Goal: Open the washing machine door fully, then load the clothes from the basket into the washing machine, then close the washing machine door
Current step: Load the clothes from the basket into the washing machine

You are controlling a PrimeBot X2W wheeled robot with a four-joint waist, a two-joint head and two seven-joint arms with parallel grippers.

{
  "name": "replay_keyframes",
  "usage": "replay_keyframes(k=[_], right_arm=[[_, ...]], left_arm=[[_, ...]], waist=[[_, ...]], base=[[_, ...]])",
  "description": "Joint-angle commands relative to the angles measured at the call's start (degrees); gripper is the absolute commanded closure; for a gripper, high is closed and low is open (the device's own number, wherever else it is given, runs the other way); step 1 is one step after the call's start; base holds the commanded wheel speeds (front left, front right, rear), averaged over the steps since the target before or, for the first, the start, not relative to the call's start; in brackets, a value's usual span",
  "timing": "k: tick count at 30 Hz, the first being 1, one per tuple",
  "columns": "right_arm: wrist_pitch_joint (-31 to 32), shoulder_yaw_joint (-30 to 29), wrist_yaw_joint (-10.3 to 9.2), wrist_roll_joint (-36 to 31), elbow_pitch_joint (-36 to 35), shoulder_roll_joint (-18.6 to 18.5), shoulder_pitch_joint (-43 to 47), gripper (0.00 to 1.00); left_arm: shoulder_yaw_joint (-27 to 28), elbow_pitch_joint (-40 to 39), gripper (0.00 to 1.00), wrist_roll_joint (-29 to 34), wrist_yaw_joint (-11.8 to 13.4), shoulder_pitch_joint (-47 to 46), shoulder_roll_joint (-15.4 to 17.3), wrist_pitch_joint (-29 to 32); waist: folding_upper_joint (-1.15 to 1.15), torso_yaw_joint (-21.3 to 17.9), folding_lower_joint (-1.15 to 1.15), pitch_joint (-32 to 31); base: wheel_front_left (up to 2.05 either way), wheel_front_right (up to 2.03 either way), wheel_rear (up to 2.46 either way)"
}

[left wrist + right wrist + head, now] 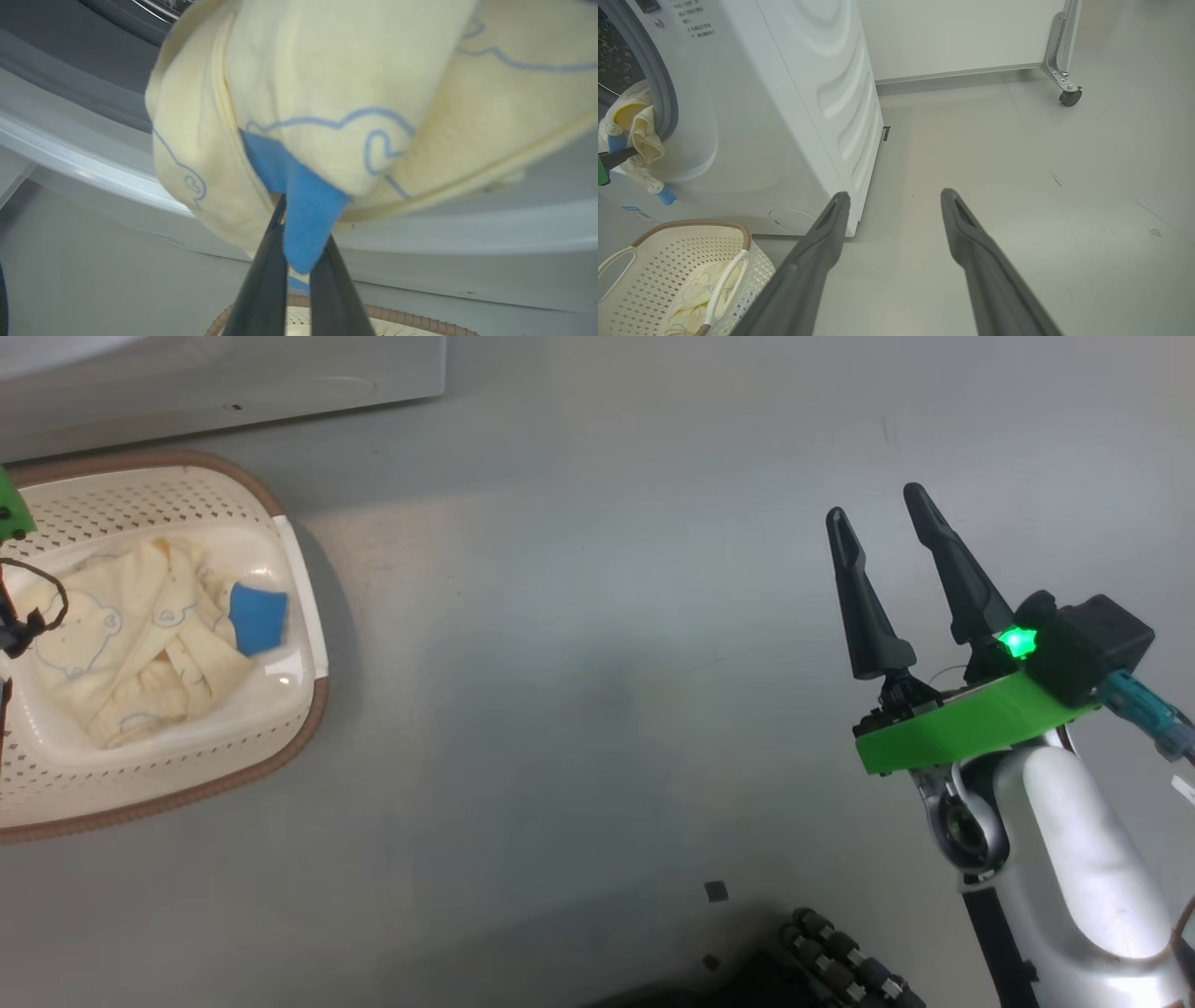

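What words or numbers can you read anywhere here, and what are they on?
No text here is clear enough to read.
On the big white washing machine, the small dark print beside its drum opening: too small and blurred to read.
Low on its front, the little blue sticker: too blurred to read.
On the soft cream-yellow clothes: blue outline drawings, no words.

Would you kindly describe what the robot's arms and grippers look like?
The right gripper has two long, tapered dark fingers on a bright green mount with a glowing green light, a black box and a teal-plugged cable; its forearm is glossy silver-white. The left gripper has the same dark fingers.
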Motion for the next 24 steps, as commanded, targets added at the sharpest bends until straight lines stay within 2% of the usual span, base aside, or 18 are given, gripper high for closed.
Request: replay_keyframes(k=[1, 7, 13, 19, 24], right_arm=[[-0.6, 0.8, 0.22, 0.3, -1.8, -0.4, 0.1, 0.00], [-0.6, 0.1, 0.22, 0.2, -1.9, -0.4, 0.5, 0.00], [-0.6, -1.1, 0.22, -0.3, -2.2, -0.4, 1.2, 0.00], [-0.6, -1.0, 0.22, -0.2, -2.3, -0.4, 1.7, 0.00], [-0.6, -0.1, 0.22, 0.7, -2.3, -0.4, 1.5, 0.00]], left_arm=[[1.4, -0.8, 1.00, -0.4, 0.1, -1.4, 3.0, -1.0], [0.4, -1.3, 1.00, -0.8, -1.6, -1.4, 2.3, -1.0], [-1.4, -6.5, 1.00, -1.0, -4.5, -1.6, 2.6, 2.8], [-2.4, -16.8, 1.00, -1.8, -6.4, -1.2, 5.7, 11.4], [-1.9, -26.2, 1.00, -1.8, -5.6, -1.9, 9.9, 18.1]], waist=[[0.00, 0.1, 0.00, -0.1], [0.00, 1.1, 0.00, -0.6], [0.00, 3.0, 0.00, -1.1], [0.00, 4.0, 0.00, -1.6], [0.00, 3.4, 0.00, -1.3]], base=[[0.00, 0.00, 0.00], [0.00, 0.00, 0.00], [0.00, 0.00, 0.00], [0.00, 0.00, 0.00], [0.00, 0.00, 0.00]])
